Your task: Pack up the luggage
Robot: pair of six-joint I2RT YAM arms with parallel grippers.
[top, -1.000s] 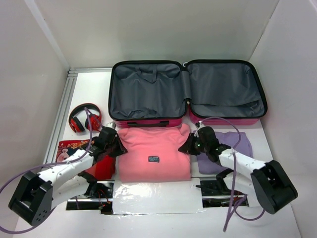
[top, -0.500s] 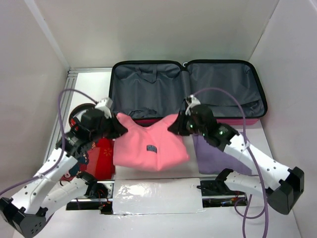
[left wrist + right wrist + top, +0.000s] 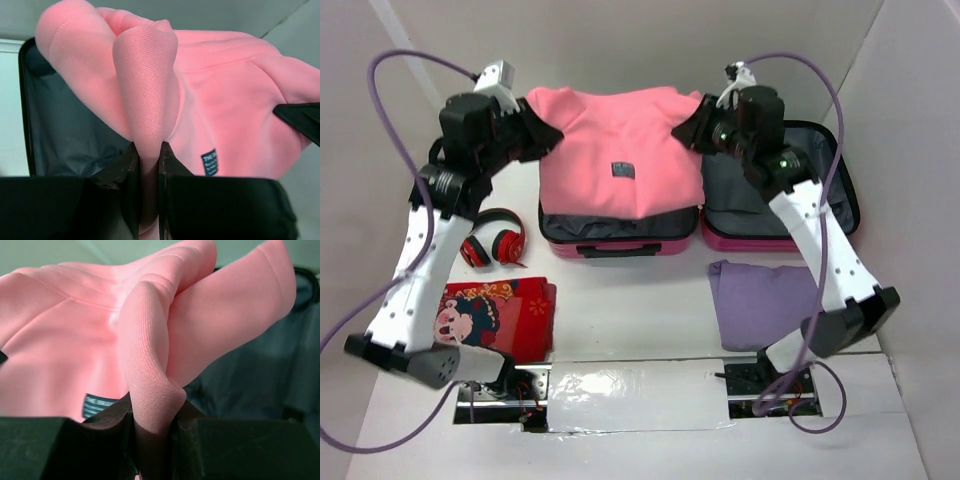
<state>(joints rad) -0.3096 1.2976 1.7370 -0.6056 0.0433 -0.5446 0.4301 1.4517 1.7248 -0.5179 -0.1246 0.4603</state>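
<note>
- The luggage (image 3: 725, 205) lies open and flat at the far side of the worktop (image 3: 640, 310), with both halves showing the grey lining and the pink shell along the near edge.
- The left gripper (image 3: 542, 135) is raised over the left edge of the luggage. Its jaws are closed on a fold of the pink sweater (image 3: 620, 150), which the left wrist view shows pinched between them (image 3: 147, 150).
- The right gripper (image 3: 685, 130) holds the other side of the sweater, and its jaws are clamped on a thick fold (image 3: 152, 410).
- The sweater hangs spread between the two grippers, above the left half of the luggage, and covers most of it.
- Red headphones (image 3: 492, 243) lie on the worktop left of the luggage.
- A red cloth (image 3: 490, 310) with a cartoon print lies near the headphones, closer to the arm bases.
- A purple cloth (image 3: 765, 300) lies in front of the right half of the luggage.
</note>
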